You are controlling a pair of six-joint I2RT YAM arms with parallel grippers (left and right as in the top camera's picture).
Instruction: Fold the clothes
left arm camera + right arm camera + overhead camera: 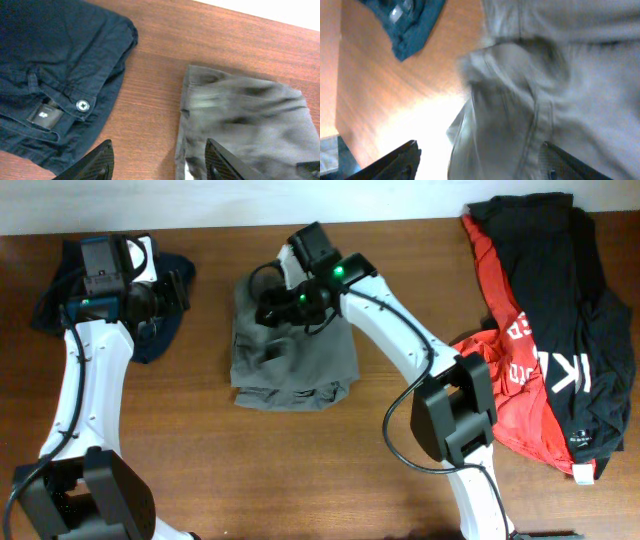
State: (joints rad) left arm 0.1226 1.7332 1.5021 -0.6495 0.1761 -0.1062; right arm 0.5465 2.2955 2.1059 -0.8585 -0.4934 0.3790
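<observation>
Hovering over the shorts (295, 355), the right gripper (480, 150) stands spread wide, gripping nothing. The left gripper (159, 155), parted and empty, hangs left of them, near the navy garment (50, 60).

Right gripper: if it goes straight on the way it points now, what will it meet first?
The right gripper would most likely meet the grey-olive shorts, close ahead of its open jaws; depth is unclear.
</observation>
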